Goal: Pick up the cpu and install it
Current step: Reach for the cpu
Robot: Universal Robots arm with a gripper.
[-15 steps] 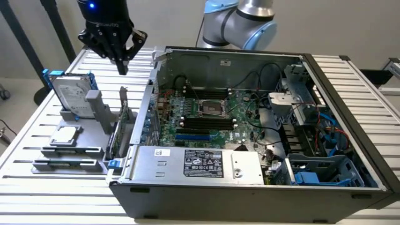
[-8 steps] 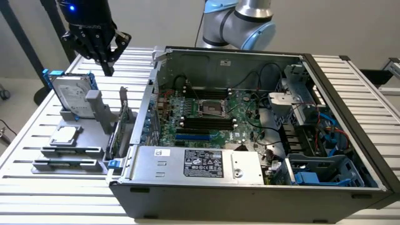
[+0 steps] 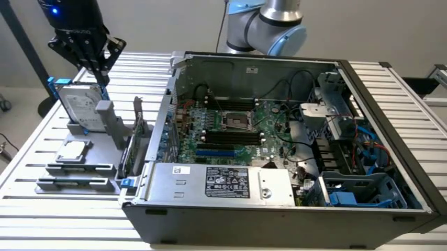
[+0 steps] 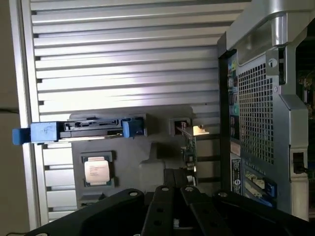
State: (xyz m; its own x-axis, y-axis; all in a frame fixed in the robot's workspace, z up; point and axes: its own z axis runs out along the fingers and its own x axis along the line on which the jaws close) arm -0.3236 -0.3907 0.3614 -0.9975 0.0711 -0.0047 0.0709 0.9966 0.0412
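On the slatted table (image 3: 21,157), the open PC case (image 3: 279,219) takes up most of the room, w/ the motherboard (image 3: 269,138) lying flat inside and its socket (image 3: 237,121) looking empty near the middle. To the exterior view's left of the case sits the grey fixture (image 3: 98,137). On it the hard drive (image 3: 78,104) stands upright at the far end, the cpu (image 3: 72,151) lies flat in its own recess just in front of the drive, and two empty slots (image 3: 78,170) sit nearer the exterior cam. Your gripper (image 3: 102,78) hangs just above the drive's top edge, fingers pressed together w/ nothing in them, and it is apart from the cpu. Risks, as I judge them: the drive stands tall right beside the chip, so a descent w/out enough offset could clip the drive or its blue frame. The chip is thin w/ a smooth metal top, so a pinch on its rim could slip or tilt it. W/ fingers closed, coming down would press on the lid, not grasp it. The socket sits low betw. case walls w/ cables near, so a tilted chip could bind or harm the contacts.
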